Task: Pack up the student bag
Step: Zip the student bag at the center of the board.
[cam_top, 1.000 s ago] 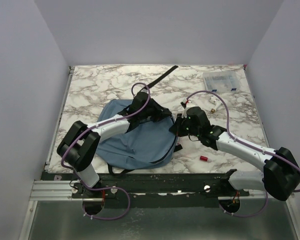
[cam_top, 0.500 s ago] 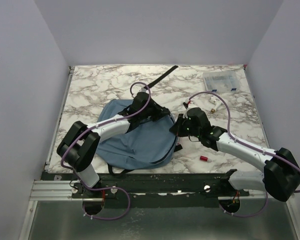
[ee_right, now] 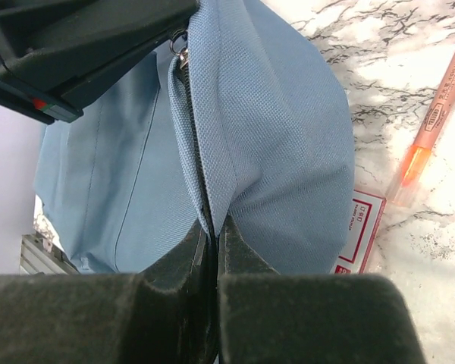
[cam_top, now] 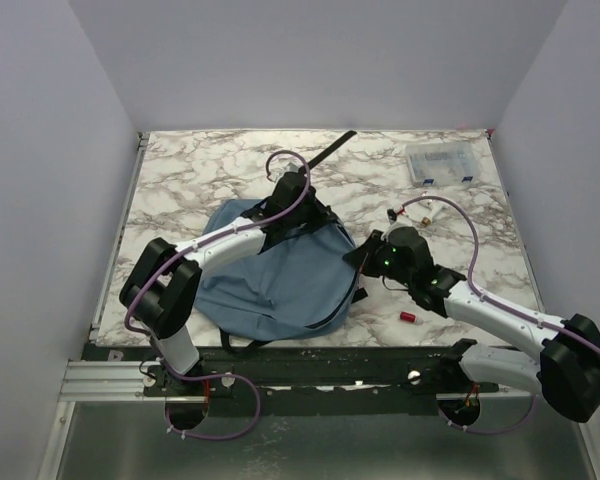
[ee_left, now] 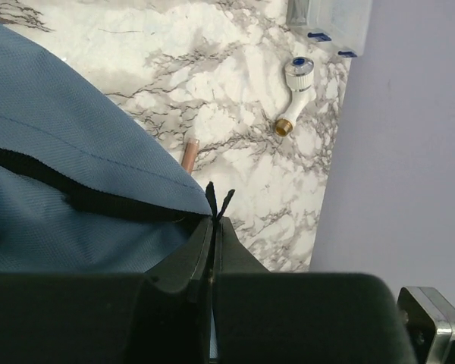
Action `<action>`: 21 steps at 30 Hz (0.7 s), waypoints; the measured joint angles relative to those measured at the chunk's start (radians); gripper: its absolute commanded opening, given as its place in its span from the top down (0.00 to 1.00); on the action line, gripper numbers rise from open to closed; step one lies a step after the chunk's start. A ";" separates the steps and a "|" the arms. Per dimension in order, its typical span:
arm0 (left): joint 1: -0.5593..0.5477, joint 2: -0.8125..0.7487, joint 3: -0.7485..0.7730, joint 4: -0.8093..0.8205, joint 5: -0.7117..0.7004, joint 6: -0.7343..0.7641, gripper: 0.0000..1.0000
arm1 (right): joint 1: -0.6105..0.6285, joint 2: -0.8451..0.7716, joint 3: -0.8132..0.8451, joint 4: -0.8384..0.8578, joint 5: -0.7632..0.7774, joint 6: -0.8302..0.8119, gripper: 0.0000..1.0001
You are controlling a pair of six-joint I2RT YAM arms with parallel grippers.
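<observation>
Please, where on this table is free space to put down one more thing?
The far-left corner of the white marble table, between the slate-blue fabric backpack and the black strap, is bare. So is the right edge nearer than the clear plastic box. Crowded: between backpack and small white tube.

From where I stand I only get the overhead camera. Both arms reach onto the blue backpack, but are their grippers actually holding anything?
Observer: Yes. The left wrist camera shows the left gripper shut on a small black tab at the edge of the student bag.
Operator: And the other one?
Observer: The right gripper is shut too, pinching a fold of the bag's fabric right beside the zipper.
Operator: Is anything lying near the bag that I can't make out?
Observer: An orange highlighter lies close beside it.
</observation>
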 measured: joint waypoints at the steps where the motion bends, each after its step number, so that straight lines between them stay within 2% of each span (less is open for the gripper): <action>1: 0.000 0.004 0.002 0.000 0.001 0.005 1.00 | 0.000 -0.001 -0.007 0.007 -0.005 0.002 0.89; 5: 0.008 0.026 0.019 -0.003 -0.006 0.069 1.00 | -0.009 0.018 -0.010 0.007 -0.052 -0.037 0.66; 7: 0.035 0.029 0.020 -0.003 -0.024 0.098 1.00 | -0.009 0.076 0.045 -0.051 -0.081 -0.087 0.49; 8: 0.053 0.027 0.020 0.000 -0.034 0.111 1.00 | -0.011 0.113 0.080 -0.075 -0.094 -0.111 0.43; 13: 0.072 -0.001 -0.004 0.013 -0.048 0.123 1.00 | -0.040 0.229 0.220 -0.161 -0.145 -0.220 0.34; 16: 0.056 -0.021 -0.024 0.021 -0.047 0.121 1.00 | -0.076 0.264 0.277 -0.192 -0.189 -0.273 0.32; 18: 0.051 -0.028 -0.034 0.029 -0.041 0.121 1.00 | -0.115 0.285 0.325 -0.228 -0.231 -0.300 0.26; 21: 0.047 -0.035 -0.041 0.033 -0.032 0.121 1.00 | -0.175 0.302 0.396 -0.262 -0.286 -0.320 0.26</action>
